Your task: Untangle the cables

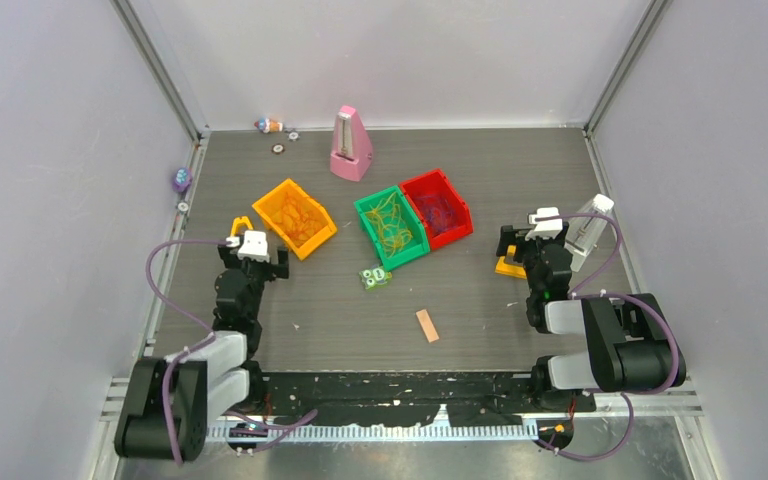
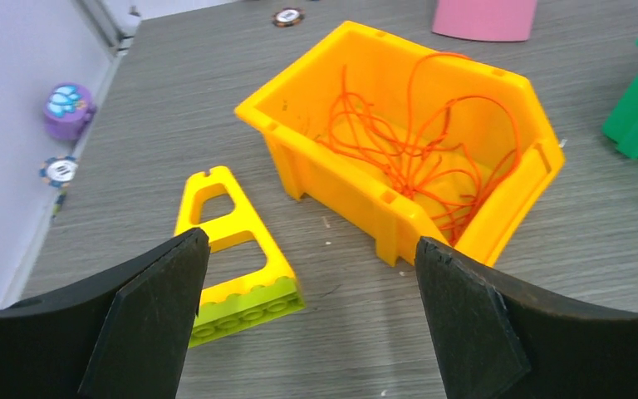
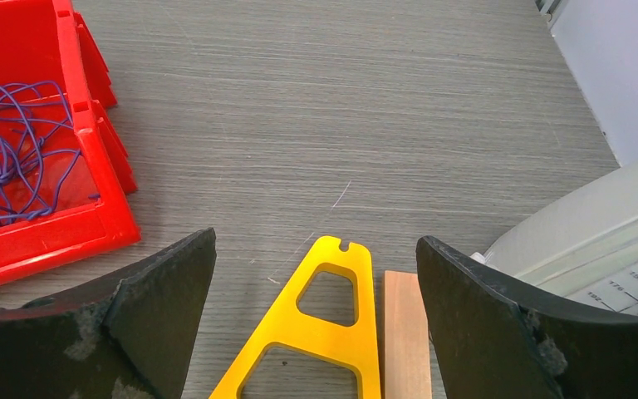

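Note:
Orange cables (image 2: 415, 150) lie coiled in an orange bin (image 1: 295, 218), also in the left wrist view (image 2: 332, 179). Yellow-green cables (image 1: 392, 222) fill a green bin (image 1: 372, 216). Dark purple cables (image 3: 4, 162) lie in a red bin (image 1: 454, 193), whose wall shows in the right wrist view (image 3: 66, 229). My left gripper (image 2: 311, 320) is open and empty, low over the table just short of the orange bin. My right gripper (image 3: 316, 320) is open and empty, right of the red bin, above a yellow A-shaped piece (image 3: 320, 341).
A yellow A-frame on a green brick (image 2: 237, 266) lies left of the orange bin. A wooden block (image 3: 404, 332) and a clear measuring jug (image 1: 588, 232) sit by my right gripper. A pink metronome (image 1: 350, 145), a green die (image 1: 374, 278), another wooden block (image 1: 427, 325) and small toys (image 1: 181, 180) lie around.

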Robot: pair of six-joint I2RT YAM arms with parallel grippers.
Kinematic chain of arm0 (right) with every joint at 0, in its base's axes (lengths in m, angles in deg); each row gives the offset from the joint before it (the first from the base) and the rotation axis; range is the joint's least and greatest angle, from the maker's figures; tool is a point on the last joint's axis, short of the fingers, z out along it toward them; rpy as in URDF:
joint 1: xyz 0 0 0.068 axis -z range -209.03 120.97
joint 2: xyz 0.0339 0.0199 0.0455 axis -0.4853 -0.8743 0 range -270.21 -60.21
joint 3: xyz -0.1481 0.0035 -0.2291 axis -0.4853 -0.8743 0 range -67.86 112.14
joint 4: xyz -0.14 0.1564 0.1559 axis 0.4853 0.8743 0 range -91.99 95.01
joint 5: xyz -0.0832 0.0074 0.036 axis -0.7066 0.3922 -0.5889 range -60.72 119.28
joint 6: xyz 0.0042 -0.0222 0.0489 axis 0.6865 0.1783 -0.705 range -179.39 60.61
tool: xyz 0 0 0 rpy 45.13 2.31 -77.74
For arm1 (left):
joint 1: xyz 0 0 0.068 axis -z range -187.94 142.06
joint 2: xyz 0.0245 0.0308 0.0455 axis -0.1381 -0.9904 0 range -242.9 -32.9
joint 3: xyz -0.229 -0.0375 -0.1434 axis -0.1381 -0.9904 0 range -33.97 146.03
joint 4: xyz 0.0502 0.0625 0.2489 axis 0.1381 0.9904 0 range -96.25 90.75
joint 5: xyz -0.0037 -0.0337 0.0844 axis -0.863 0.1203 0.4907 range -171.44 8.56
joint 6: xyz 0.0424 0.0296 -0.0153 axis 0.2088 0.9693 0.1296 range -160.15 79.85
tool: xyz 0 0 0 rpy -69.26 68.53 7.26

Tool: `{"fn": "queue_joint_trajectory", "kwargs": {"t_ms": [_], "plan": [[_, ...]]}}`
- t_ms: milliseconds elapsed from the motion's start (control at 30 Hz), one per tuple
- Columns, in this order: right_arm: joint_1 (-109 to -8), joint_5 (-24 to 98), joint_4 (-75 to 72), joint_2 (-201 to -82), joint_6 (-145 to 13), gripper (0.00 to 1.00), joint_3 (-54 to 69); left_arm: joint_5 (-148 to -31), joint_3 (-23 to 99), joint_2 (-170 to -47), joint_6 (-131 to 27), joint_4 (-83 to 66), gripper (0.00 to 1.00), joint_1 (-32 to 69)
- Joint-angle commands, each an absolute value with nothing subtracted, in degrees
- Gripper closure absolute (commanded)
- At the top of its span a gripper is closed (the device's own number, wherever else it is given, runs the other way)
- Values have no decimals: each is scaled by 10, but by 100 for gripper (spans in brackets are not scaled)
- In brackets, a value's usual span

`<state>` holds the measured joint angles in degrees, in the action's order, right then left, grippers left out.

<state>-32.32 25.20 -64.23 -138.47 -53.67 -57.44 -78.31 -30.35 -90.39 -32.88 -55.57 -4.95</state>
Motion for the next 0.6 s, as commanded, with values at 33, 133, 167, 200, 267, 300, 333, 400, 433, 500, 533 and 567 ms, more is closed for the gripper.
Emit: {"fn": "queue_joint_trajectory", "kwargs": {"t_ms": [33, 133, 167, 200, 267, 300, 333, 400, 433, 500, 533, 567], "plan": [[-324, 254, -675, -1384, -532, 5, -563, -833, -336, -1081, -346, -899, 4, -56], [-324, 254, -674, -1383, -532, 5, -564, -740, -286, -1029, -383, -715, 1, -56], [-324, 255, -674, -1383, -532, 5, -564, -732, -250, -1026, -386, -646, 1, -56], [-324, 254, -675, -1384, -533, 5, -563, -729, -217, -1043, -384, -612, 1, -56], [-324, 253, -675, -1384, -532, 5, -563, -743, -247, -1044, -381, -683, 0, -57], [-324, 253, -673, -1383, -532, 5, -563, -755, -266, -1040, -376, -712, 0, -57], [-324, 252, -673, -1384, -532, 5, -563, -765, -276, -1044, -371, -733, 1, -57], [-324, 251, -672, -1384, -532, 5, -563, -776, -263, -1053, -366, -720, 0, -57], [-324, 251, -672, -1384, -533, 5, -562, -776, -233, -1048, -366, -670, 0, -57], [-324, 250, -672, -1384, -533, 5, -562, -785, -215, -1039, -368, -601, 0, -60], [-324, 250, -672, -1384, -533, 5, -562, -784, -223, -1045, -368, -636, 0, -60], [-324, 249, -672, -1384, -533, 5, -562, -785, -224, -1051, -365, -647, 1, -60]]}}
